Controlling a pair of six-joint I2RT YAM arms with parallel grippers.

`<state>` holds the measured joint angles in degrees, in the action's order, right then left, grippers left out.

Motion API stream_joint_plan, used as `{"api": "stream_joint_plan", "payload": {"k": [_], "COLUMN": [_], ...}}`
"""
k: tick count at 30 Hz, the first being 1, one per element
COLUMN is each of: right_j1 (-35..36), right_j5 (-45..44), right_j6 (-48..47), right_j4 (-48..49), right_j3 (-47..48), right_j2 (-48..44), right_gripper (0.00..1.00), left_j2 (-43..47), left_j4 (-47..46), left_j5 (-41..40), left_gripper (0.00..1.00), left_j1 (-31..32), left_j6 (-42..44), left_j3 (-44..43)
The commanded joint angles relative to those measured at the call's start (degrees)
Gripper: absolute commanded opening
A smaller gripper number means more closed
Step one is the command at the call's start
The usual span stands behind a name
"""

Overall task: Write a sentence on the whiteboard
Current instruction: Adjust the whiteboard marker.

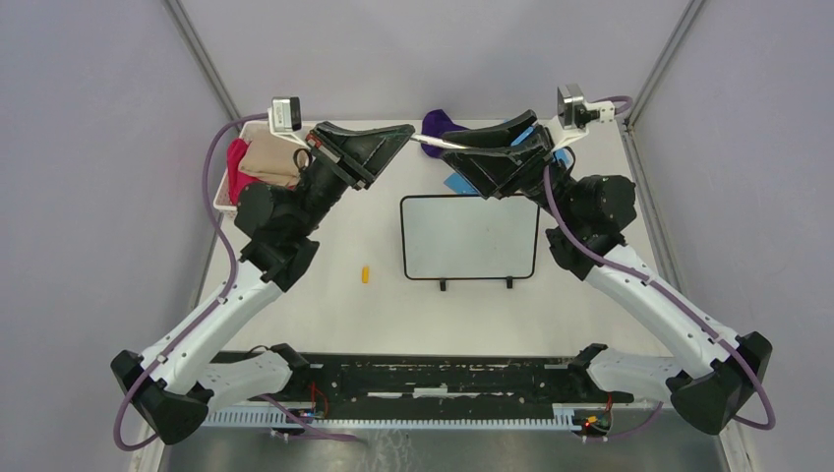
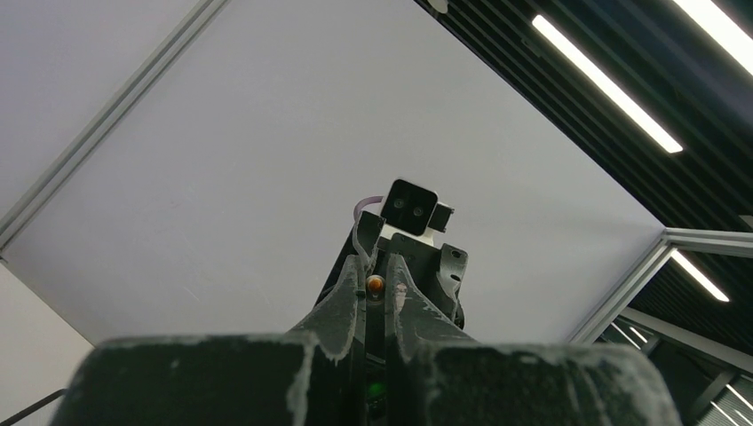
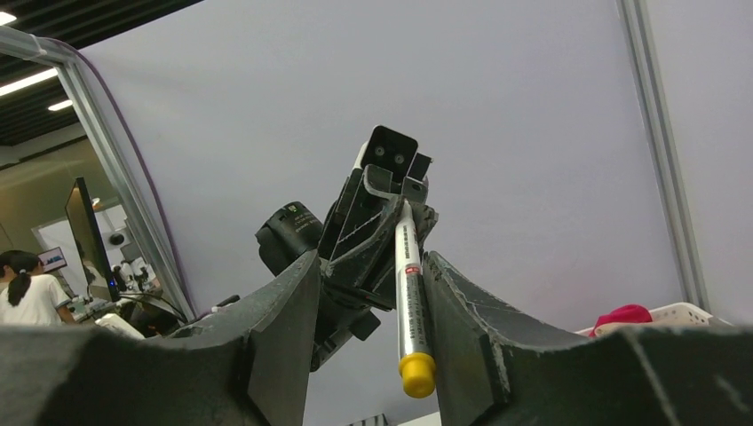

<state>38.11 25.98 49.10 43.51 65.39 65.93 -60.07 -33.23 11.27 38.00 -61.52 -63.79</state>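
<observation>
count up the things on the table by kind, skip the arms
whiteboard: 1
marker: 1
small orange piece: 1
basket: 1
cloths: 4 (red cloth, beige cloth, purple cloth, blue cloth)
total: 8

White whiteboard (black frame); white marker, yellow end; yellow cap; purple cloth.

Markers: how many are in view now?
1 marker, held up by the left gripper, lying inside the open right gripper, beyond the whiteboard. Others may hide in the basket.
</observation>
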Motion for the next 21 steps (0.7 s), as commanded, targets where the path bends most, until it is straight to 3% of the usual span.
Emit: {"api": "stream_joint_plan", "payload": {"k": [1, 10, 21], "right_j1": [-0.72, -0.84, -0.86], "right_j5": [1.44, 2.16, 1.8], "right_j6": [3.35, 3.77, 2.28], "right_j4": [6.43, 5.44, 2.29], "right_j3": [-0.66, 0.54, 1.07], "right_j2": [-2.2, -1.66, -1.07], "right_gripper": [0.51, 0.36, 0.36], "left_j2": [-0.22, -1.16, -1.79], "left_j4": [0.61, 2.23, 4.48], "left_j5": [1.0, 2.25, 2.68], "left_gripper": [0.02, 0.02, 0.02], "left_j1": [-0.36, -0.55, -0.53], "left_j6": [-2.06, -2.48, -0.89], "left_j3": [-3.38, -4.77, -6.08]}}
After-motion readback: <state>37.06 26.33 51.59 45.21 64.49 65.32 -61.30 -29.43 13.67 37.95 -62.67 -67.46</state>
